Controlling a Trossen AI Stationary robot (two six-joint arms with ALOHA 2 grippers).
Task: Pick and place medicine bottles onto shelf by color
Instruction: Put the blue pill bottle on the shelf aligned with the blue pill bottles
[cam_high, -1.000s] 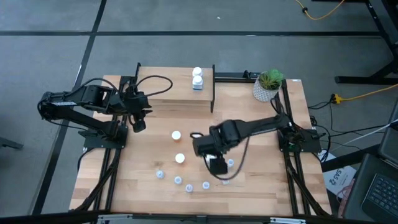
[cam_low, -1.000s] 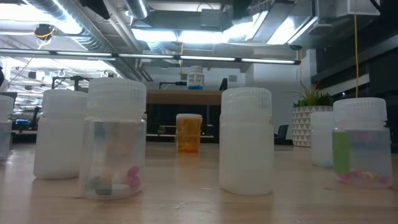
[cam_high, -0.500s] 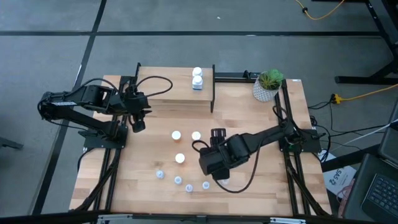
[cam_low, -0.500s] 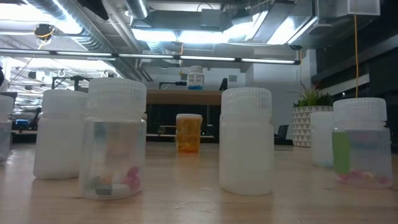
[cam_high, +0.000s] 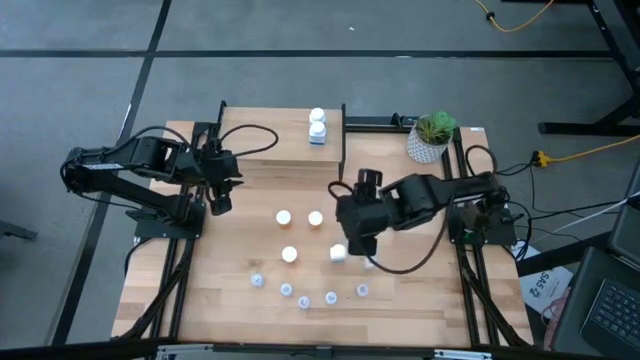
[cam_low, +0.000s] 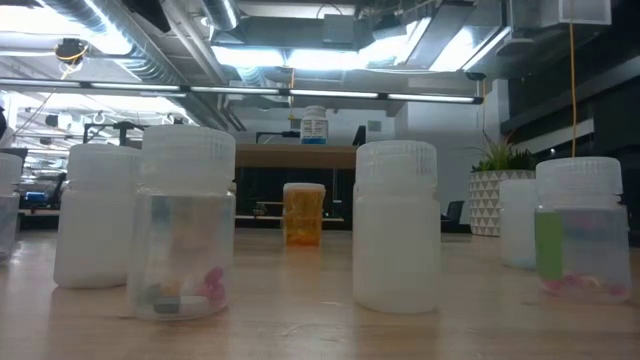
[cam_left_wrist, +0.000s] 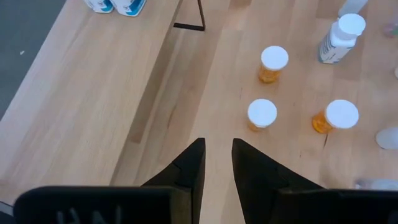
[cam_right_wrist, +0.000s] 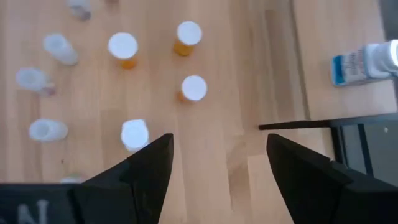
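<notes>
The right arm's hand (cam_high: 357, 232), fingers spread and empty, hovers beside a blocky white medicine bottle (cam_high: 338, 253) standing upright on the wooden tabletop (cam_high: 420, 290); the left arm waits farther off, by the wood-topped shelf (cam_high: 270, 140).

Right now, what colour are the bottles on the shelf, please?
White with blue labels, on the shelf; clearest in the right wrist view.

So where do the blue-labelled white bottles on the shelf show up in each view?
High view: blue-labelled white bottles stand near the right end of the shelf.
Low view: one shows, centre, atop the shelf.
Left wrist view: two, on the shelf.
Right wrist view: one, on the shelf.
Shared landmark: the shelf.
</notes>
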